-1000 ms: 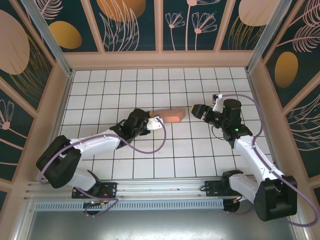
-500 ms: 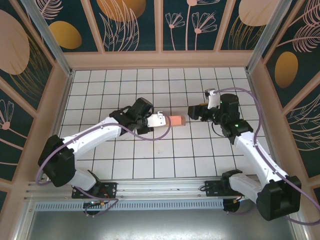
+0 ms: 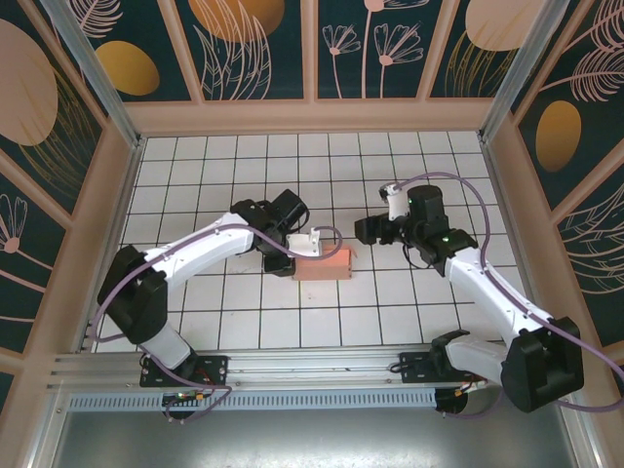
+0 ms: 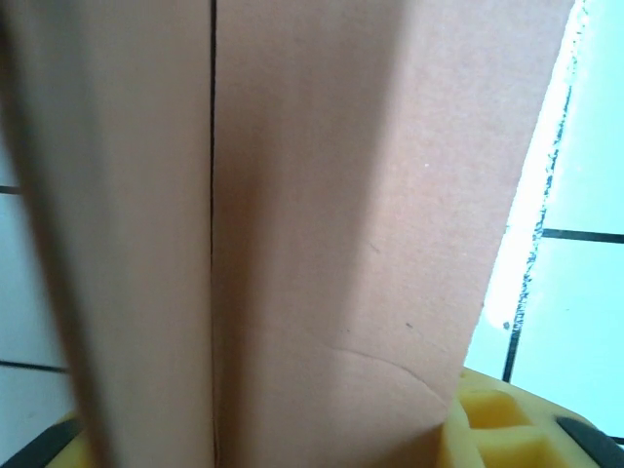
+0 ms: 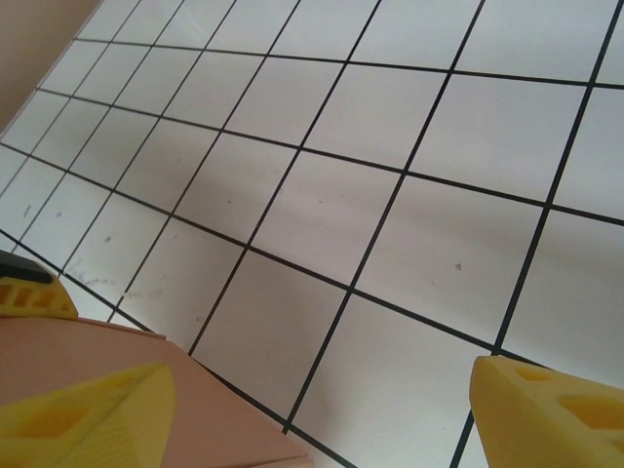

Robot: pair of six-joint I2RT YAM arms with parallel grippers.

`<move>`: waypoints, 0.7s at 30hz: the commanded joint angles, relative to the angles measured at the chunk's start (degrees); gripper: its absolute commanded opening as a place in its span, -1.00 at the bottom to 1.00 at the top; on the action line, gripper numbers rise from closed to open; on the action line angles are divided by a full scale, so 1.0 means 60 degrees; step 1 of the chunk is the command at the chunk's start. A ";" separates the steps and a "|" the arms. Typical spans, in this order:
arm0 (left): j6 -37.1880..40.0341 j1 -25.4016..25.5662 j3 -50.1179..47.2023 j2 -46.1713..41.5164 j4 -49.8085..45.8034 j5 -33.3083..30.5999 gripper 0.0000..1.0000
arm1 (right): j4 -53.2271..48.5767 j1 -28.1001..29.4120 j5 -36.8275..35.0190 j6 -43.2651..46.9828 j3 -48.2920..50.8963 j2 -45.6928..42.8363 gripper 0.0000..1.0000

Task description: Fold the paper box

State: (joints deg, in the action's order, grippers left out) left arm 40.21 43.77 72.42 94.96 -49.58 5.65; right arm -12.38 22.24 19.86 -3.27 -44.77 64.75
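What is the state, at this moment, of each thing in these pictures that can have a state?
paper box, only partly folded, a flap still sticking out, clamped by the left gripper.
left gripper, jaws shut on the paper box.
right gripper, jaws open, holding nothing, close to the box.

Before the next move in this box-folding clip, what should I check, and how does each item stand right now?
1. Left gripper clamped on the paper box: ok.
2. Right gripper open: ok, fingers wide apart.
3. Right gripper close beside the box's end: ok.
4. Right gripper touching the box: cannot tell.
5. Box resting on the table: cannot tell.
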 commanded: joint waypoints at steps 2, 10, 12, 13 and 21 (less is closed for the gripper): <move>0.0035 -0.0088 0.0628 0.0809 -0.0890 0.0516 -0.29 | -0.0271 0.0295 -0.0697 0.0426 -0.0108 -0.0497 0.59; 0.0286 -0.0152 0.0820 0.1307 -0.0907 0.0733 -0.30 | -0.0710 0.1404 -0.1326 0.1398 0.0591 -0.1737 0.09; 0.0322 -0.0174 0.0820 0.1329 -0.0909 0.0730 -0.30 | -0.0947 0.1763 -0.1563 0.1625 0.0608 -0.1674 -0.06; 0.0352 -0.0162 0.0807 0.1330 -0.0886 0.0728 -0.30 | -0.1045 0.1918 -0.1707 0.1731 0.0605 -0.1582 -0.08; 0.0505 -0.0168 0.0774 0.1309 -0.0702 0.0727 -0.29 | -0.0943 0.2061 -0.2098 0.1989 0.0322 -0.0460 -0.45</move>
State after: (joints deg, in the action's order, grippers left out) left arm 41.74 42.85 77.08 101.21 -52.73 8.60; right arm -17.61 34.24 8.97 6.90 -42.22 60.45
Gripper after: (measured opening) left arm 0.375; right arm 0.288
